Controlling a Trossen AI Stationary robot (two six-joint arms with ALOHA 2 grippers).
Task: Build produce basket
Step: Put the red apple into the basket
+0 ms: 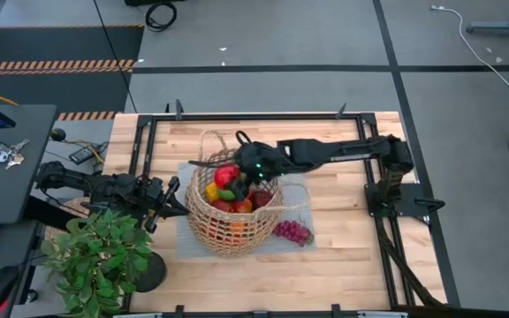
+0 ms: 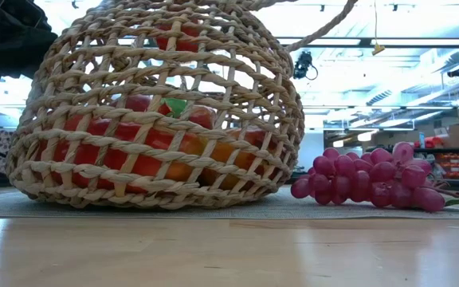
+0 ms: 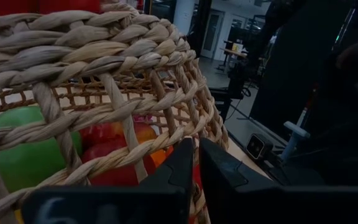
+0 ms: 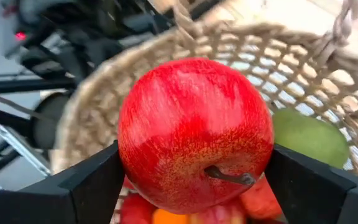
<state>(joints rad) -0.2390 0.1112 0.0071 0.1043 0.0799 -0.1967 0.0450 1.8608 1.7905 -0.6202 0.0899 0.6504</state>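
The wicker basket [image 1: 232,212] stands on a grey mat [image 1: 184,240] at mid-table. It holds red apples, a green pear [image 4: 309,137] and orange fruit. My right gripper [image 1: 237,172] hangs over the basket's far half, shut on a red apple [image 4: 194,134]. Purple grapes [image 1: 292,232] lie on the mat just right of the basket, and they also show in the low view [image 2: 373,179]. My left gripper [image 3: 196,171] is shut and level at the basket's left wall [image 3: 129,118]. My right gripper pinches the red apple's two opposite sides between its two fingers [image 4: 92,186]. The fingers slant down from the table's right side. The apple is lifted clear above the fruit in the basket, its stem [image 4: 232,177] turned toward the wrist. My left gripper's shut fingertips stand right at the basket's weave; whether they touch it, I cannot tell.
A leafy potted plant [image 1: 95,256] stands at the table's near left corner, beside my left arm. A black frame [image 1: 254,115] runs around the table's edges. Bare wood lies near of the mat and to its right.
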